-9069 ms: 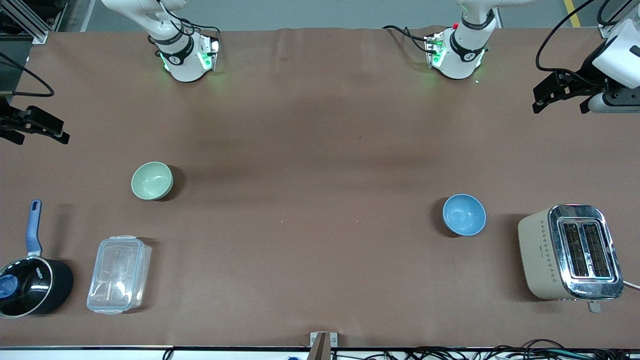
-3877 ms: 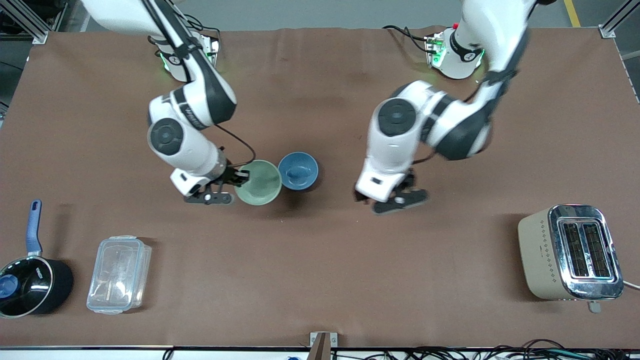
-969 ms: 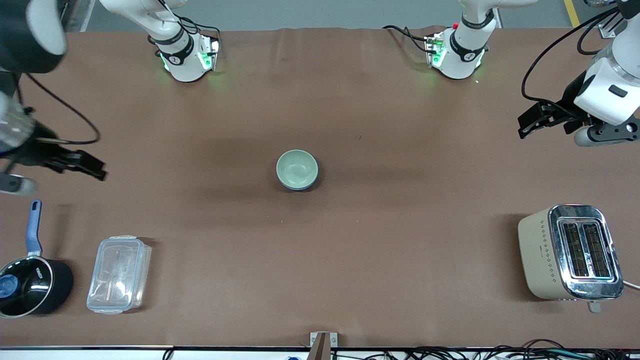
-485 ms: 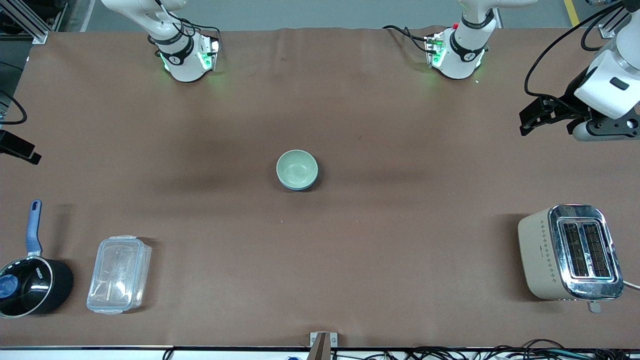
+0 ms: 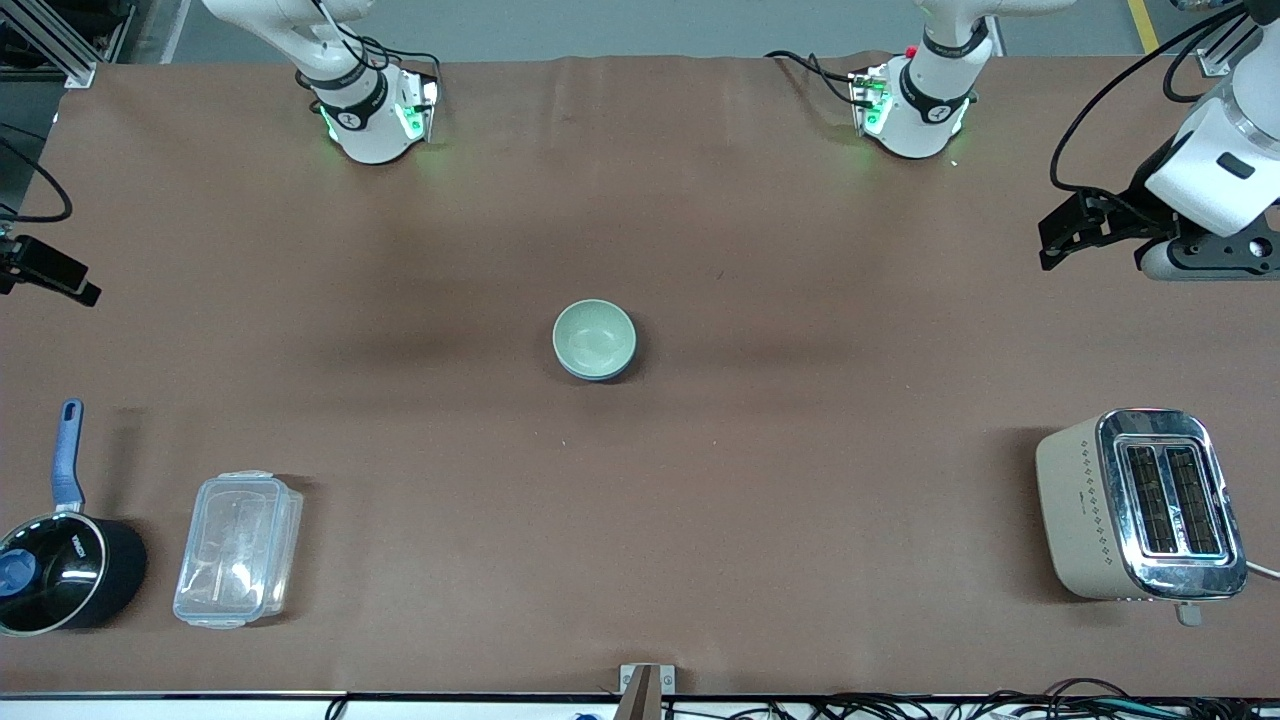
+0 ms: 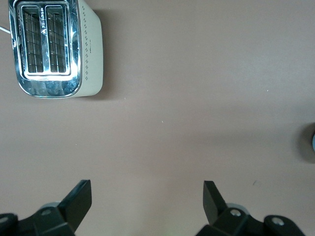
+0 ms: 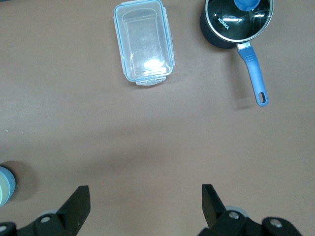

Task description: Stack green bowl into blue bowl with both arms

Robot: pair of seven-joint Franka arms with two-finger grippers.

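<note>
The pale green bowl [image 5: 594, 337] sits nested in the blue bowl, at the middle of the table. Only a thin rim of the blue bowl [image 5: 600, 377] shows under it. The stack also shows at the edge of the right wrist view [image 7: 5, 187] and barely in the left wrist view [image 6: 312, 143]. My left gripper [image 5: 1090, 255] is open and empty in the air over the left arm's end of the table, above the toaster's area [image 6: 147, 199]. My right gripper [image 5: 55, 270] is open and empty over the right arm's end of the table [image 7: 146, 199].
A cream and chrome toaster [image 5: 1140, 505] stands near the front camera at the left arm's end. A clear plastic container [image 5: 238, 548] and a black saucepan with a blue handle [image 5: 62, 570] stand at the right arm's end, near the front camera.
Both bowls were brought to the table's middle and the green bowl was set in the blue one. Both arms then drew back to the table's ends. The right gripper shifted slightly in the last half second.
</note>
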